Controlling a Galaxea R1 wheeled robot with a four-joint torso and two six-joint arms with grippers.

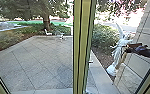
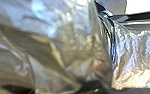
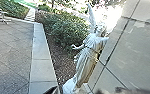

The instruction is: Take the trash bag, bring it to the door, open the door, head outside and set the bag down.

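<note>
Crowding close against the left wrist camera, the shiny trash bag [image 2: 66, 50] is with the robot's left arm; I cannot tell whether the left claw is clenched on it. The right claw [image 1: 130, 47] reaches in from the right, ahead of the pale wall [image 1: 147, 25]; I can't tell its state either. Nearer the middle stands the upright door frame [image 1: 83, 47], with the paved yard [image 1: 41, 60] beyond, the white statue [image 3: 86, 60] and a bush [image 3: 66, 30] to the right, a tree [image 1: 46, 21] far off. This looks like the doorway step, bag not yet set down. The next move seems to call for a clear gap, slow driving, and the bag kept off the frame.
</note>
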